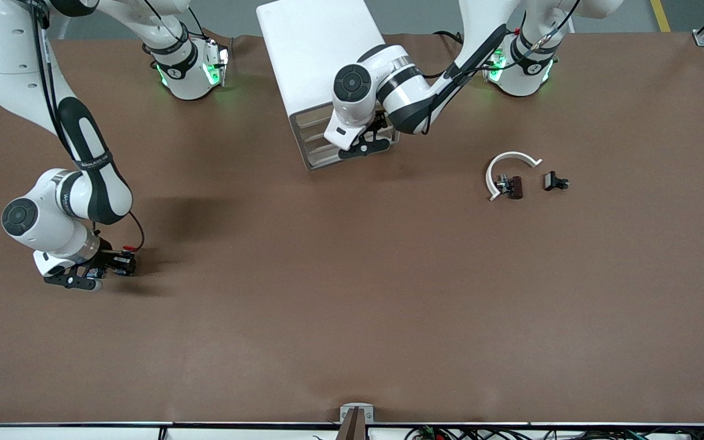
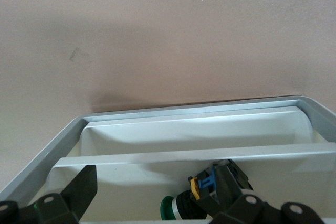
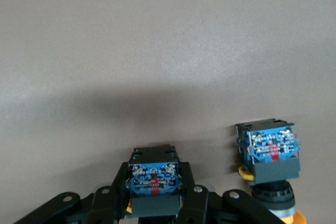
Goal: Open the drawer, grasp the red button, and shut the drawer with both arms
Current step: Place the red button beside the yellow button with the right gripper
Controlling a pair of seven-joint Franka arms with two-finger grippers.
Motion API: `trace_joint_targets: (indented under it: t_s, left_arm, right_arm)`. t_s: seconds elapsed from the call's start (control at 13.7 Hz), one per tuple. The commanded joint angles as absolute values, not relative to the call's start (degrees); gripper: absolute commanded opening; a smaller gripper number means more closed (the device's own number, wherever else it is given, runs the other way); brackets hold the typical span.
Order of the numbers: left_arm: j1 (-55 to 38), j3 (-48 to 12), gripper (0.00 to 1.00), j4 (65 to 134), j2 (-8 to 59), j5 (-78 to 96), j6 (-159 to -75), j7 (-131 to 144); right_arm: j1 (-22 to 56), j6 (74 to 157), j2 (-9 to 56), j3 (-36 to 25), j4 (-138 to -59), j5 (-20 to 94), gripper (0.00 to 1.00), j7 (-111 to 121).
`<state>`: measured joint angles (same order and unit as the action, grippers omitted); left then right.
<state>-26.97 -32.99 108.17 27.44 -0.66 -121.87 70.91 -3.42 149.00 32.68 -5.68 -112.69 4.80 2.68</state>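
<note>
Right wrist view: your right hand (image 3: 154, 200) clamps the small black push button (image 3: 154, 179), blue terminals showing, cap hidden, over the bare brown counter's (image 3: 157, 51) right-arm end. Your left hand (image 2: 152, 192) gapes inside the white tray-like drawer's (image 2: 189, 129) rim.

left pincer (image 1: 365, 145) blocks cabinet (image 1: 321, 67) front, table (image 1: 352, 305) open

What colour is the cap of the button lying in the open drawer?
Green. The button shows best in the left wrist view, inside the drawer.

I see a matt brown tabletop (image 1: 352, 293), a smooth white plastic cabinet (image 1: 315, 55), and glossy white arm shells (image 1: 388, 79).
</note>
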Motion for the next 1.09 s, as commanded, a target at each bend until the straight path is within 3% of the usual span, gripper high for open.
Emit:
trace_joint_targets:
  t_s: [0.0,0.15,0.22,0.29,0.36,0.66,1.02]
  left_arm:
    - [-25.7,-35.0,1.0,107.1,28.2,-0.4,-120.8,71.2]
    - [-23.5,-34.9,1.0,106.0,28.6,-1.0,-120.8,70.9]
    - [-22.1,-34.9,1.0,105.5,28.5,-1.2,-120.8,71.0]
    - [-20.7,-34.8,1.0,105.1,28.4,-1.5,-120.8,70.8]
    - [-18.9,-34.8,1.0,104.7,28.4,-2.9,-120.8,69.9]
    - [-13.2,-34.7,1.0,101.8,28.0,-8.0,-120.8,69.3]
    - [-6.1,-34.8,1.0,96.2,24.8,-10.2,-119.0,68.9]
  right_arm:
    - [-4.4,151.1,34.7,-4.9,-111.4,5.6,0.0,3.9]
    - [-4.7,151.1,34.7,-4.9,-111.4,5.5,0.0,4.1]
    - [-4.7,151.1,34.8,-5.0,-111.1,5.5,0.31,4.9]
    - [-4.9,151.0,34.8,-4.9,-110.9,5.6,0.72,6.1]
    - [-5.2,151.0,34.9,-4.9,-110.7,5.7,1.0,6.3]
    - [-4.9,148.9,34.5,-4.9,-109.3,5.7,1.0,6.6]
    - [-6.1,128.4,33.9,-5.1,-97.6,5.2,1.0,6.9]
